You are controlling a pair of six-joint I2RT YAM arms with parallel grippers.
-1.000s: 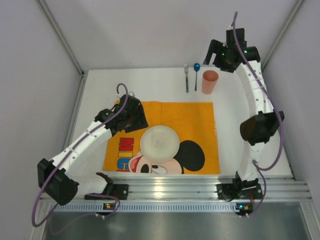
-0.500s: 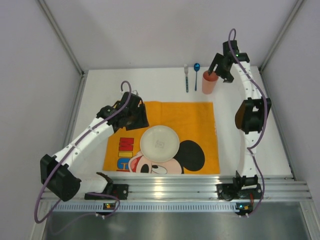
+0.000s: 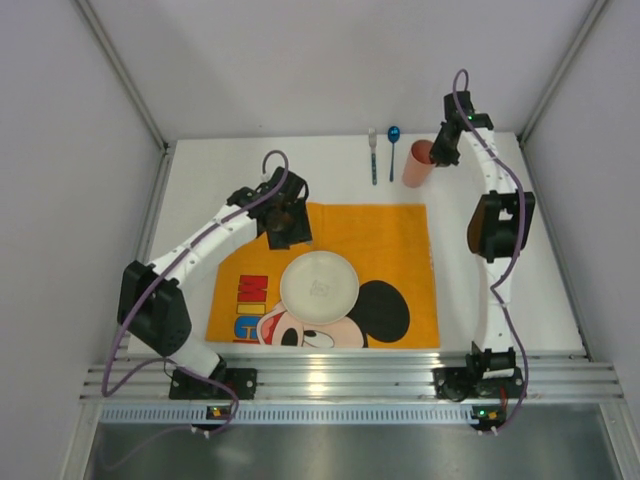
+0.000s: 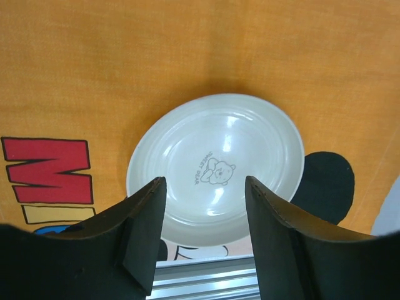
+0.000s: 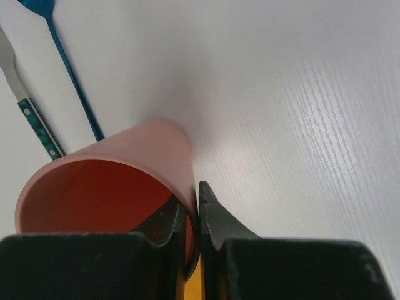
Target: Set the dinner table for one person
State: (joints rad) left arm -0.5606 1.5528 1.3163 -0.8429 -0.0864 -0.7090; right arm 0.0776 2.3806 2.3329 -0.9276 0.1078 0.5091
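The dinner table [image 3: 200,190] is a white top with an orange Mickey Mouse mat [image 3: 395,235] on it. A white plate [image 3: 319,286] [image 4: 215,165] rests in the mat's middle. At the far edge stands a pink cup [image 3: 418,166] [image 5: 134,162], with my right gripper [image 3: 438,150] [image 5: 190,195] shut on its right rim, one finger inside and one outside. A fork [image 3: 373,155] [image 5: 28,112] and a blue spoon [image 3: 393,152] [image 5: 65,72] lie just left of the cup. My left gripper [image 3: 287,222] [image 4: 204,182] hangs open over the mat's far left part, holding nothing.
A ribbed aluminium rail [image 3: 340,372] runs along the near edge, where both arm bases are bolted. Grey enclosure walls [image 3: 80,150] close in the left, right and far sides. Bare white tabletop [image 5: 300,94] lies to the right of the cup.
My right gripper has come down onto the pink cup and shut on its rim. My left arm has swung right and farther, now over the mat's far left part.
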